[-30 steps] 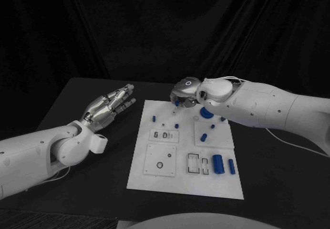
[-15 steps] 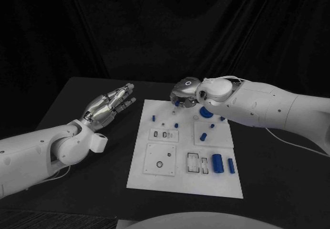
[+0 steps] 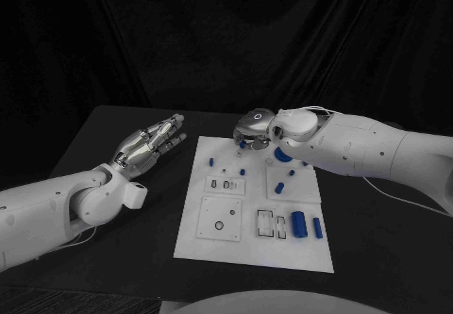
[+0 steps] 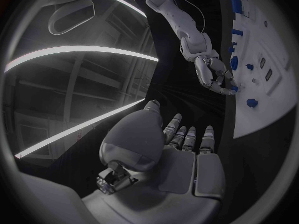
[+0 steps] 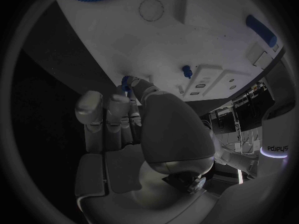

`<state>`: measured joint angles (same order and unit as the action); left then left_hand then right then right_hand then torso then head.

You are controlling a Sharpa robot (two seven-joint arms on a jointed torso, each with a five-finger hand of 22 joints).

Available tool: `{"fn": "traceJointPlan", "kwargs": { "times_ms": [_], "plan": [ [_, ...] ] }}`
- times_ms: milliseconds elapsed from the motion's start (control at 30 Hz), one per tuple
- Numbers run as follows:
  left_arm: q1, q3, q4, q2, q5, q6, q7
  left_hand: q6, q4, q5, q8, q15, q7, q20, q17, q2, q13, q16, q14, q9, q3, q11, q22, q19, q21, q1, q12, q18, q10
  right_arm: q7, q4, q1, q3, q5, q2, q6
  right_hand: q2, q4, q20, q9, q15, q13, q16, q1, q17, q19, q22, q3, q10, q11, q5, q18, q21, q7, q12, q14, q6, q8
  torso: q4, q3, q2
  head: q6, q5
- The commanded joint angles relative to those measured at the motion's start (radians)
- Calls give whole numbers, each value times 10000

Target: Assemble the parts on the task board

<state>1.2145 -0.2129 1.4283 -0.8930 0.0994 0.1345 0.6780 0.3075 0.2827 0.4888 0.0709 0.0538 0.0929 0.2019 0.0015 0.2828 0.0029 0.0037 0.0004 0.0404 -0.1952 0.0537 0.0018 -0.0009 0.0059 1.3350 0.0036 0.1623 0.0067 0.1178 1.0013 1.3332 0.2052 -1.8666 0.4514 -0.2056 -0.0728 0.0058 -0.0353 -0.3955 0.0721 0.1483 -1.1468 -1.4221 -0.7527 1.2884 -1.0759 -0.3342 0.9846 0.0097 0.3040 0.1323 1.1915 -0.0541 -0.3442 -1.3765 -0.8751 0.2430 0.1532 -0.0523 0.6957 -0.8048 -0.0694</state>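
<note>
The white task board [image 3: 247, 252] lies in the middle of the black table. My right hand [image 3: 251, 133] hovers over the middle of its far edge with fingers curled in, pinching a small blue part [image 5: 126, 81] at the fingertips; the same part [image 4: 231, 88] shows under that hand [image 4: 214, 76] in the left wrist view. A blue gear [image 3: 282, 154] lies just right of it. Small blue pegs [image 3: 213, 161] [image 3: 243, 172] stand below the hand. My left hand [image 3: 151, 145] floats left of the board, fingers stretched out and apart, holding nothing.
Near the board's right side lie a thick blue cylinder [image 3: 299, 224], a thin blue pin [image 3: 318, 227] and a blue peg [image 3: 279, 188]. White inset plates with slots [image 3: 267, 224] and holes [image 3: 220, 220] sit in the near half. Bare table runs along both sides of the board.
My right hand has shifted slightly sideways at the board's far edge, still holding the small blue part. The left arm has not moved.
</note>
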Motion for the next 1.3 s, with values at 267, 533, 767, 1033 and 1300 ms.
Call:
{"fn": "traceJointPlan", "kwargs": {
  "times_ms": [267, 533, 767, 1033, 1300],
  "plan": [
    [17, 9, -18, 33, -1, 183, 302, 98, -8, 35, 44, 103, 3, 63, -15, -4, 5, -37, -4, 17, 48, 76, -14, 13, -55, 135, 4, 187, 25, -212, -16, -80, 17, -44, -30, 460, -433, 155, -127, 635, -106, -433, 373, 182, 495, -348, 129, -158, -1440, 112, -710, -131, -241, 541, 1254, 409, 1792, -1368, 2, -5, -8, -39, -26],
    [17, 9, -19, 0, -1, 197, 269, 95, -6, 36, 44, 104, 4, 65, -15, -2, 3, -37, -4, 17, 49, 77, -14, 13, -55, 135, 1, 187, 19, -411, -8, -81, 17, -44, 139, -51, -359, 183, -323, 1855, -300, -758, 835, 203, 1200, -915, 532, 619, -3096, 304, -1153, -7, -891, 989, 2090, 1026, 4003, -1895, 7, -4, -8, -28, -1],
    [17, 9, 21, -86, -1, 194, 250, 110, -4, 39, 51, 107, 5, 67, -15, 1, 2, -37, -4, 19, 52, 77, -15, 13, -56, 138, 0, 186, 16, -219, 724, 141, 17, 209, 868, -1320, -174, 290, -321, 1716, -271, -544, 763, 125, 1143, -856, 404, 867, -2285, 268, -1104, -6, -910, 794, 1376, 992, 2960, -1667, 14, -13, -5, 43, -25],
    [17, 9, 65, -152, -1, 157, 230, 117, -4, 43, 54, 108, 5, 68, -15, 1, 3, -37, -4, 20, 53, 78, -14, 14, -54, 140, 1, 186, 18, -624, 2463, 669, 19, 818, 2437, -1507, -106, 499, -290, 1722, -204, 372, 933, 93, 1401, -887, 369, 978, -416, 208, -1189, 21, -1109, 440, -553, 1073, 1823, -1515, -42, -21, -20, 96, -36],
    [16, 8, 32, -107, -1, 183, 222, 125, -4, 46, 58, 108, 5, 70, -15, -1, 5, -37, -4, 21, 54, 78, -12, 16, -52, 143, 4, 186, 24, -1118, 3084, 742, 22, 931, 3339, -707, 131, 1445, -43, 1597, 15, 13155, -3079, 1244, -5880, 324, -1484, 2069, 4807, -246, -1857, -400, 169, 83, -11862, -1112, 577, -1280, -98, -40, -28, 64, 5]
  ]
}}
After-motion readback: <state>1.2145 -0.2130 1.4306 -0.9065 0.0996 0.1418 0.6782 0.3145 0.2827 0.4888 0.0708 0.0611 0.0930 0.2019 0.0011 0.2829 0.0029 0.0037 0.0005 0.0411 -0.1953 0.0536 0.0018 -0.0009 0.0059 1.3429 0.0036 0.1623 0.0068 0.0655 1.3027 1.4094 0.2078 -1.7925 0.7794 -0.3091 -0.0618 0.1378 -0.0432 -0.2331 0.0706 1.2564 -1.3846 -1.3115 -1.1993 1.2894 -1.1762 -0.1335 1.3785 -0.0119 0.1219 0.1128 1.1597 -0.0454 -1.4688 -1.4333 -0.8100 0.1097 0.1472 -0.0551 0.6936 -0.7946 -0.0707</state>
